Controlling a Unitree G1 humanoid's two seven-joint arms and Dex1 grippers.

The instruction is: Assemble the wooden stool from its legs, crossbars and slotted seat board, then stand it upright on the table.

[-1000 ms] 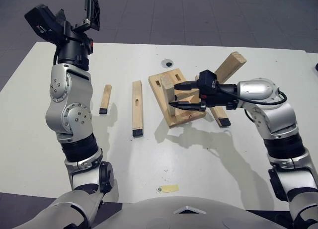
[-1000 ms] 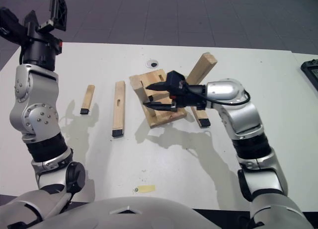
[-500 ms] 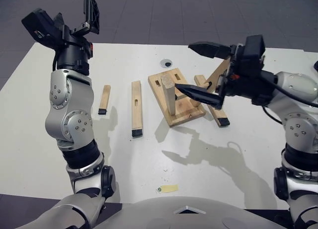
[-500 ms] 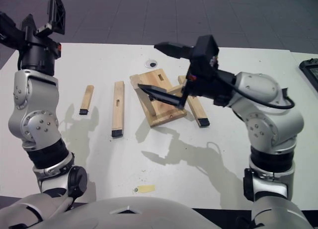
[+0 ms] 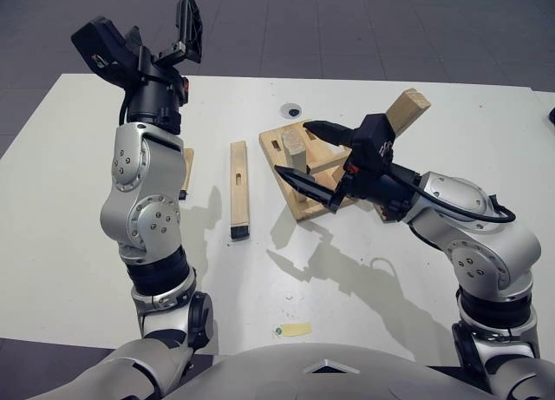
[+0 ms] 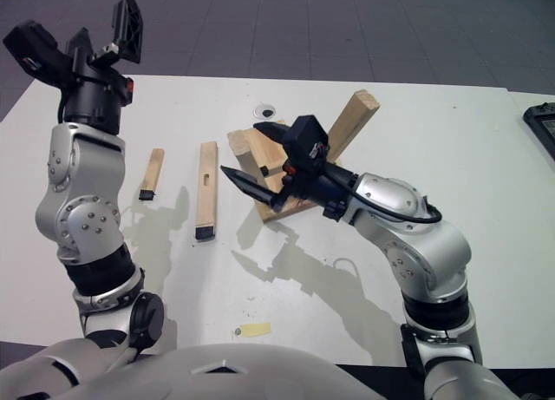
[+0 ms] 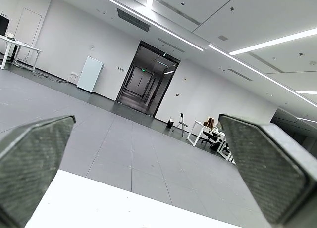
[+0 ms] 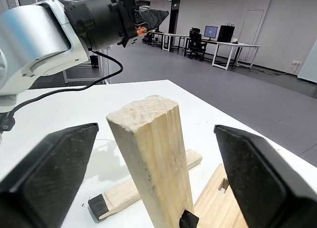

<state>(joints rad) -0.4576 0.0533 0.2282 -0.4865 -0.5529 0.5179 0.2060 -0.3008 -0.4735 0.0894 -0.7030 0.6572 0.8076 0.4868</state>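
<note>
Currently leg-fitting: right gripper (image 5: pixel 293 148) jaws spread, upright leg (image 8: pixel 148 154) between them, untouched, apparently slotted in seat board (image 5: pixel 269 159). Next: pinch and press home. Left gripper (image 5: pixel 143 36) spread, empty.

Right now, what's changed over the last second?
The right gripper lifted off the upright leg, opened wide, then came back down, straddling it without touching. The left gripper, raised and open, swung slightly toward the middle. The seat board and slotted crossbar stayed put.

Grey tiled floor (image 5: pixel 347 27); white walls (image 7: pixel 64 45); ceiling strip lights (image 7: pixel 267 42); distant desks (image 8: pixel 233 47) and chairs
</note>
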